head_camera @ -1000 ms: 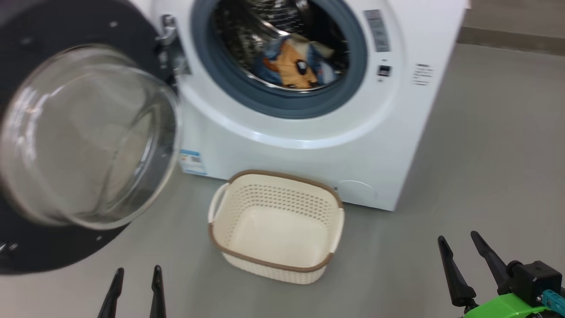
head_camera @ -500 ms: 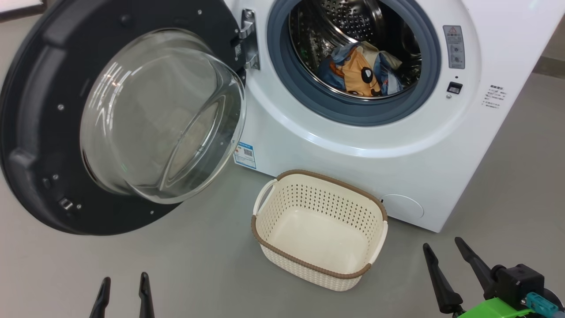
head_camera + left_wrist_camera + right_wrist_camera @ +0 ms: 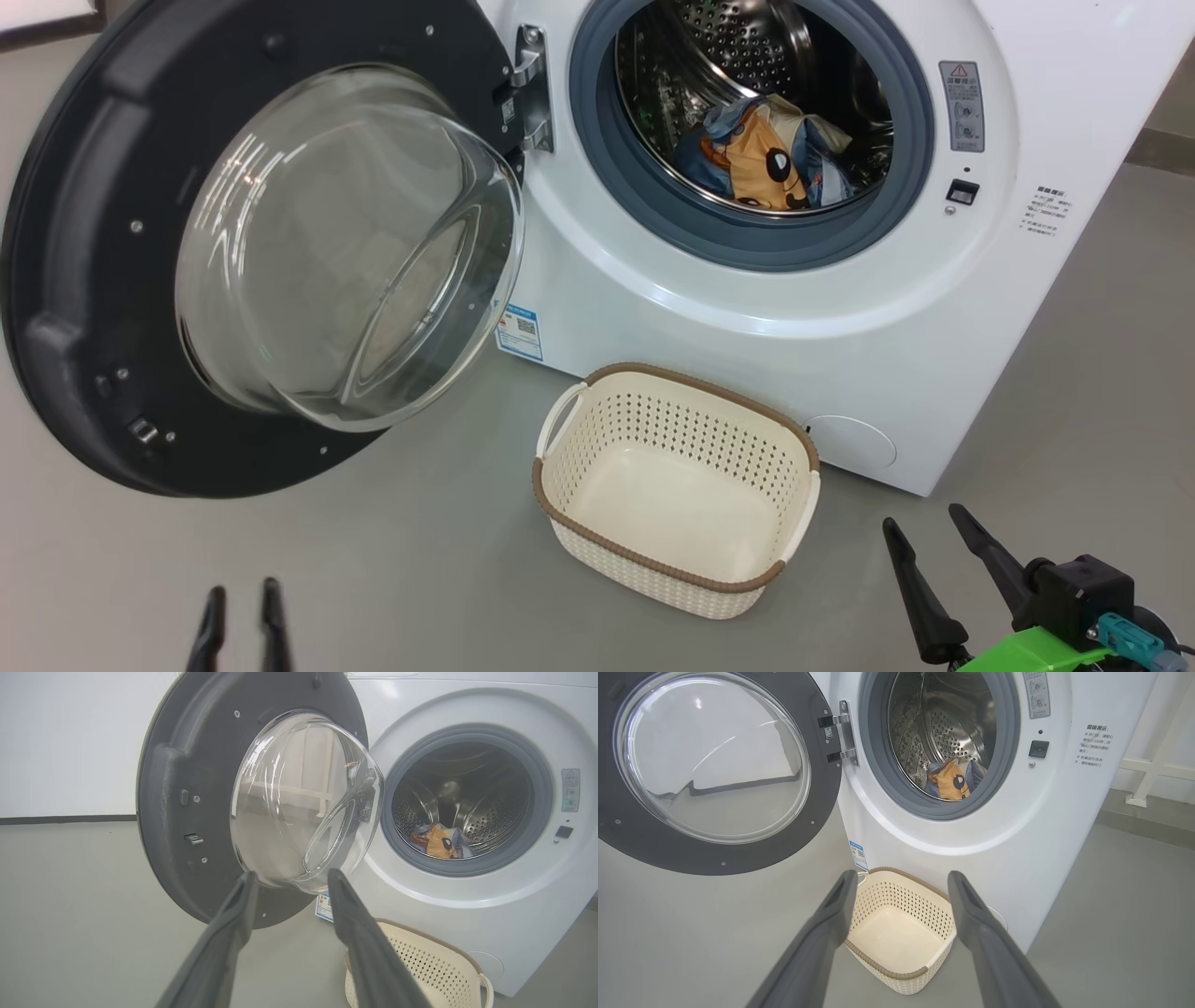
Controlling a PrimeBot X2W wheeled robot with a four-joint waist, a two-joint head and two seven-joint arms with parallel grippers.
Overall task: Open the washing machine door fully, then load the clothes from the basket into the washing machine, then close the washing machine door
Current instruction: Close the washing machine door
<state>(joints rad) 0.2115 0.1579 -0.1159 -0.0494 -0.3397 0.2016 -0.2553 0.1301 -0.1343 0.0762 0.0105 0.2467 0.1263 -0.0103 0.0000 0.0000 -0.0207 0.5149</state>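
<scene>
The clothes lie low in the drum of the washing machine. A grey label beside the opening bears a red warning triangle, but its print and the blue sticker lower down are too small for me to read. The washing machine door hangs wide on my left, glass bulging outward, and the basket sits just before the machine's front. Bare floor lies between them and my left gripper and right gripper, both with fingers parted around nothing.
</scene>
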